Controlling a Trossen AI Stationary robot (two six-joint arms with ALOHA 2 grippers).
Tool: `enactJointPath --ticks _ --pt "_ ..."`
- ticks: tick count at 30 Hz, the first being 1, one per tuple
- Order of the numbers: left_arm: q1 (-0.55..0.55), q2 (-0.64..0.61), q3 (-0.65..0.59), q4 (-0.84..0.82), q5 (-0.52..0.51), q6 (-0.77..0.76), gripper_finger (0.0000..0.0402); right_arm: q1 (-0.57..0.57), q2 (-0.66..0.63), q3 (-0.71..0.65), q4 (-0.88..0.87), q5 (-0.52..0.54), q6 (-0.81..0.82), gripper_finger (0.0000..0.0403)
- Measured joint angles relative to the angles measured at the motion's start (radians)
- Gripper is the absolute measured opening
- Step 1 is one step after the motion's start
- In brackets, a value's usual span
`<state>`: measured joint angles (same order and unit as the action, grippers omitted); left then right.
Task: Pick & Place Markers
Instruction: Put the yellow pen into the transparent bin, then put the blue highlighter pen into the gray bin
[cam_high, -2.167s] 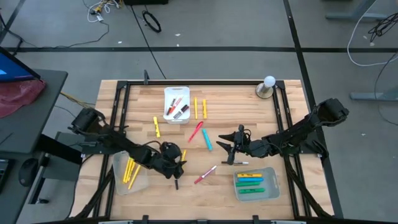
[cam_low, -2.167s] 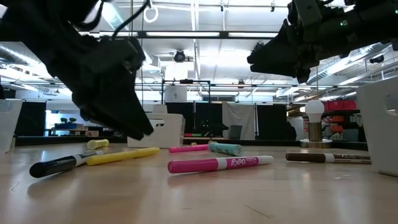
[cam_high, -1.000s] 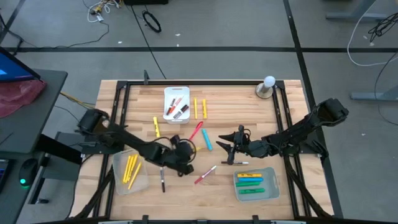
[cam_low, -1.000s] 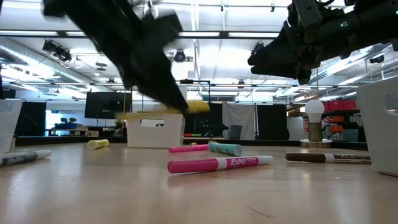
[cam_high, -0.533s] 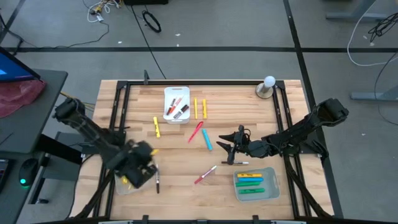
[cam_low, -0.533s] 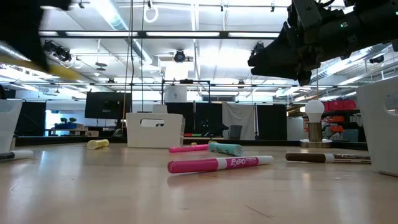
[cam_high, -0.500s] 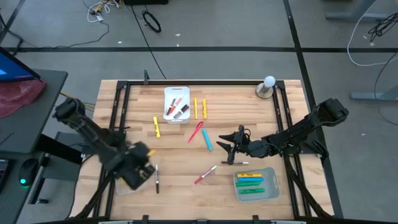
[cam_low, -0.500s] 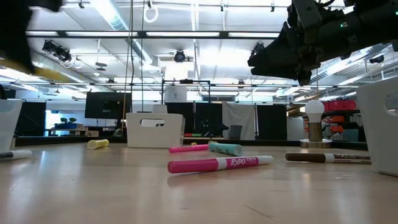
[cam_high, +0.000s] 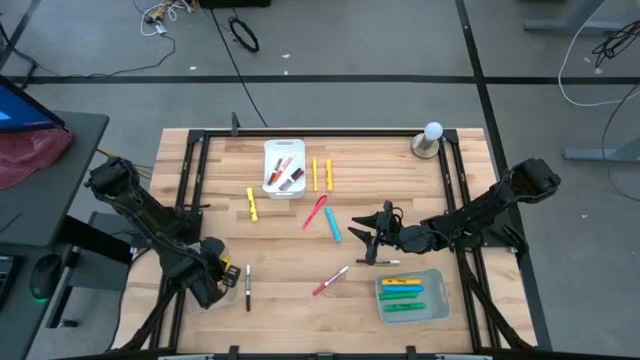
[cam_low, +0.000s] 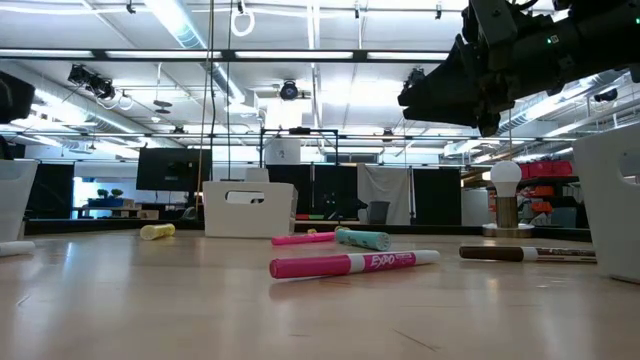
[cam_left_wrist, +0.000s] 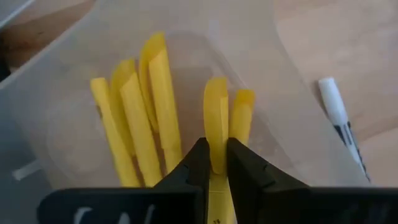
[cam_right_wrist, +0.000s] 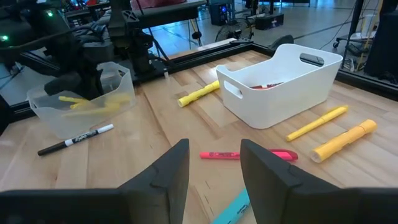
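**First onlooker:** Pinched between the left gripper's (cam_left_wrist: 214, 163) two dark fingers is a yellow, chisel-ended highlighter marker (cam_left_wrist: 216, 118), held over the clear plastic tray (cam_left_wrist: 62, 112) at the table's left front corner. Several matching yellow markers (cam_left_wrist: 134, 118) already lie inside it.

**Second onlooker:** How will that marker handle?

**First onlooker:** I judge it light and stiff, with a smooth plastic barrel that could slip or swing if gripped near one end. The fingers hold it partway along the barrel, which looks sensible.

**Second onlooker:** What lies near the tray?

**First onlooker:** Just outside the tray wall, a slim white marker with a black cap (cam_high: 248, 287) rests on the wooden table (cam_high: 380, 180). It looks thinner, so it probably needs a tighter, centred pinch.

**Second onlooker:** And the other arm?

**First onlooker:** The right gripper (cam_right_wrist: 214, 165) waits near the table's middle with its fingers spread, holding nothing. Beyond it lie a pink marker (cam_right_wrist: 249, 154), two yellow markers (cam_right_wrist: 339, 134) and a white rectangular bin (cam_right_wrist: 283, 84). Nearer the front, a pink whiteboard marker (cam_low: 352, 263) lies flat, and a second clear tray (cam_high: 412, 296) holds yellow, green and blue markers.
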<state>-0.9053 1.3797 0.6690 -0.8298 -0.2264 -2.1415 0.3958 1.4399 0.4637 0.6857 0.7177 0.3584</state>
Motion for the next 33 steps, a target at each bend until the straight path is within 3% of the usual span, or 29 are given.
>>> enactJointPath --ticks 5,12,18,22,25,28,30,33 --pt "0.020 0.001 -0.017 -0.011 0.025 0.007 0.0062 -0.001 0.000 0.000 0.000 0.000 0.000 0.0146" --pt "0.034 -0.002 -0.017 -0.061 -0.010 0.092 0.0135 -0.009 0.000 -0.001 0.002 0.000 0.000 0.0146" --pt "0.032 -0.036 0.079 -0.188 -0.069 0.157 0.0189 -0.015 0.000 -0.001 0.002 0.000 0.003 0.0146" --pt "0.020 -0.050 0.181 -0.246 -0.238 0.273 0.0204 -0.015 0.000 -0.001 0.002 0.000 0.003 0.0146" --pt "0.014 -0.052 0.240 -0.217 -0.475 0.473 0.0205 -0.015 0.000 -0.001 0.002 0.000 0.003 0.0146" --pt "0.012 -0.052 0.238 -0.057 -0.776 0.743 0.0202 -0.015 0.000 -0.001 0.002 0.000 0.003 0.0146" --pt "0.017 -0.052 0.212 0.102 -0.921 0.927 0.0199 -0.015 0.000 -0.001 0.002 0.000 0.003 0.0146" --pt "0.052 -0.052 0.147 0.356 -0.913 1.193 0.0189 -0.015 0.000 -0.001 0.002 -0.001 0.003 0.0146"
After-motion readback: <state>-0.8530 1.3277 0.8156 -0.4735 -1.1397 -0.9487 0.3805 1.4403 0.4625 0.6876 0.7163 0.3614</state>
